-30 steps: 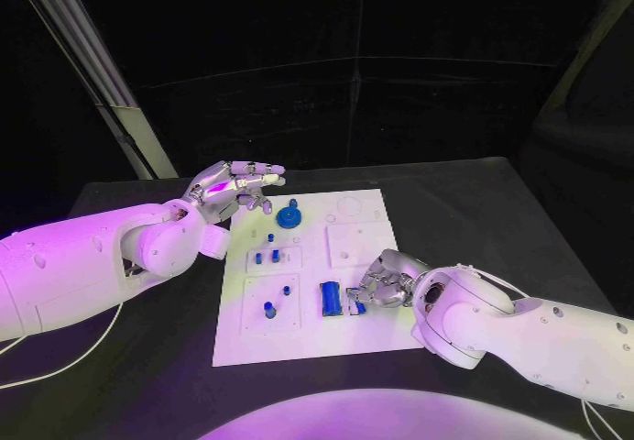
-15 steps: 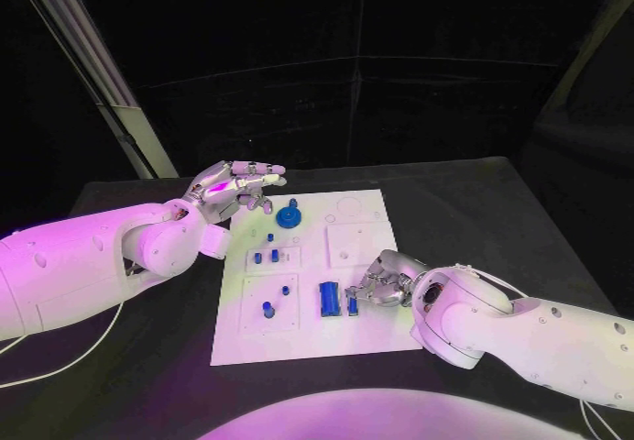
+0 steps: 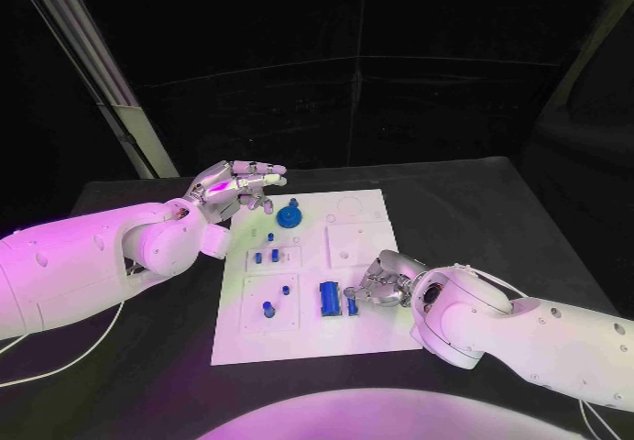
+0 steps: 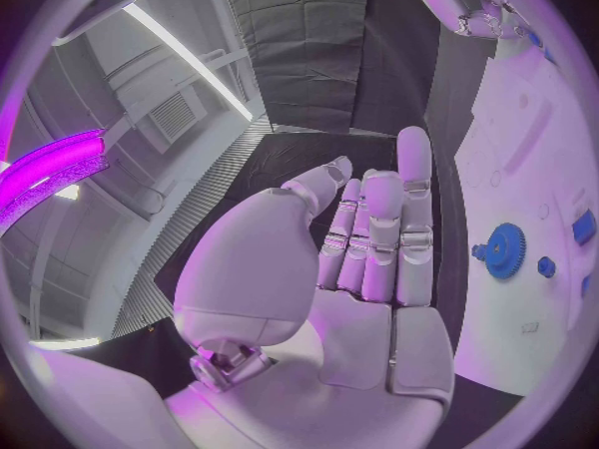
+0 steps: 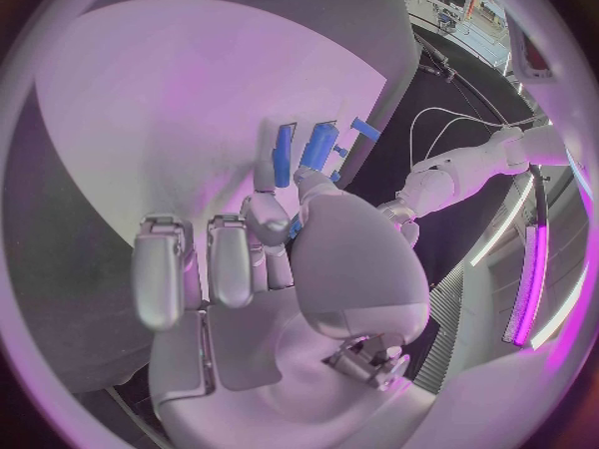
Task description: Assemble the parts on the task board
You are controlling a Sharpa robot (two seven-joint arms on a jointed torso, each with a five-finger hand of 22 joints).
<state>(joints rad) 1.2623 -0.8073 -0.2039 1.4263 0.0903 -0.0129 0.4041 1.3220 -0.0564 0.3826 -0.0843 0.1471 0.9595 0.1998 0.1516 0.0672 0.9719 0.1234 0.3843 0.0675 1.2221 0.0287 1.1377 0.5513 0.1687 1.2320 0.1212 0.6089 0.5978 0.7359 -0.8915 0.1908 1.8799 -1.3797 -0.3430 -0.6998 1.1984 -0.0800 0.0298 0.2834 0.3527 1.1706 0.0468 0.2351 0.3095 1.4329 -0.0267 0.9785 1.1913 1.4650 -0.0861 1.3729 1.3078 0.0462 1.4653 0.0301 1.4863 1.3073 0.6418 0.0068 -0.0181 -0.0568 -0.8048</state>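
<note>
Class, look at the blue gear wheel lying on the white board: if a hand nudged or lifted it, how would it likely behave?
The blue gear lies flat on the board, so a nudge would probably slide it, not roll it. It looks rigid and likely light. Its toothed rim should give some grip.

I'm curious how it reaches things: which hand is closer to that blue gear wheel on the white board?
Left. The left hand hovers beside the blue gear at the task board's far end; the right hand is down at small blue parts nearer the robot.

Right robot hand (image 3: 379,282) is beside a small blue part (image 3: 353,306).
</note>
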